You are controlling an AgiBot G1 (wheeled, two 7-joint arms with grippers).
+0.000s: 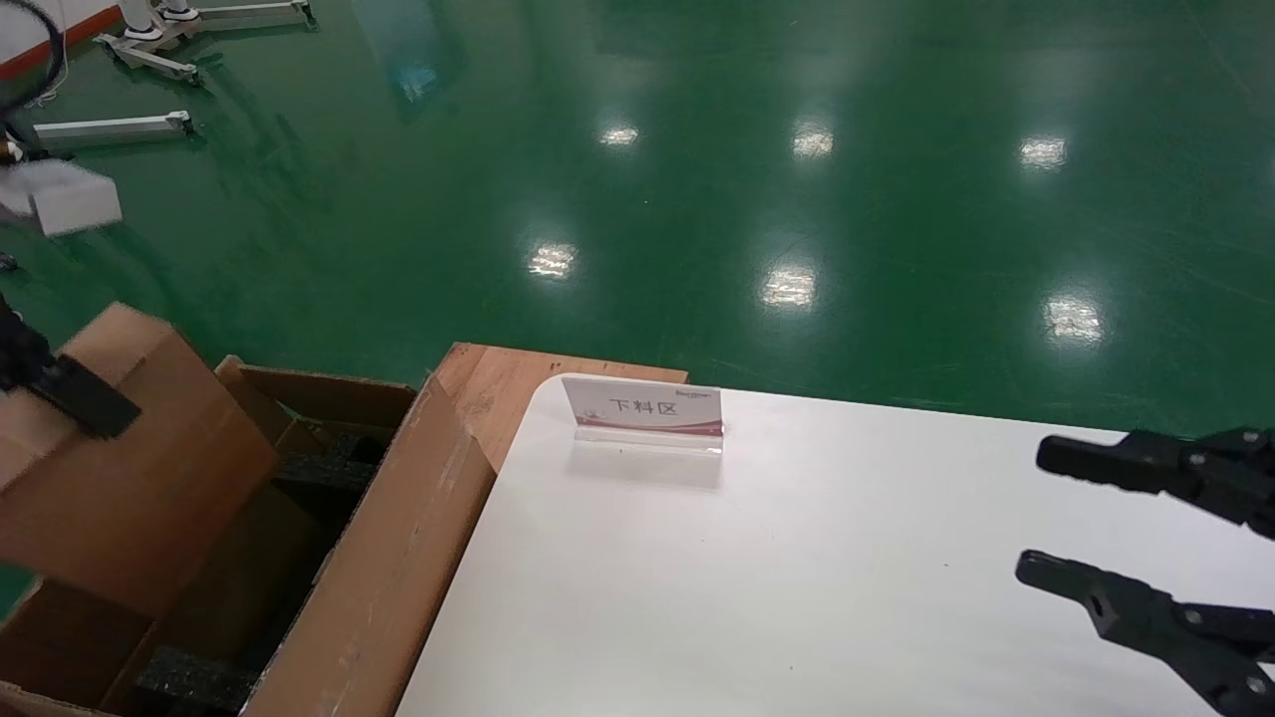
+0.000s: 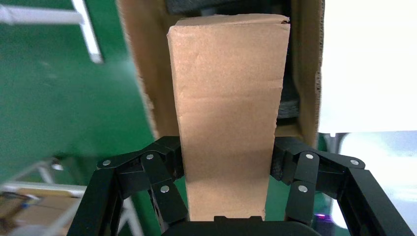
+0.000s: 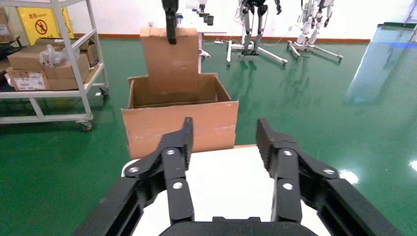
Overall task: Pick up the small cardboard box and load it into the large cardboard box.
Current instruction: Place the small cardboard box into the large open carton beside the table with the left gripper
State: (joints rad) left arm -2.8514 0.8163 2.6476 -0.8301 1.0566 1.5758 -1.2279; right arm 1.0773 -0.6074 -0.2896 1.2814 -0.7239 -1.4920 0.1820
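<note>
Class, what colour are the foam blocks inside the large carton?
Black. The foam blocks show best in the head view, inside the carton.

we see a white bench (image 1: 797,578) with a rounded corner, standing over a glossy green floor (image 1: 797,149). on it, near the far edge, stands a small acrylic sign (image 1: 645,410) with red trim and dark characters. a reddish-brown wooden board (image 1: 498,383) sits at the bench's far left corner. just beside the bench's left edge stands the large cardboard box (image 1: 379,588), on the wooden board.
</note>
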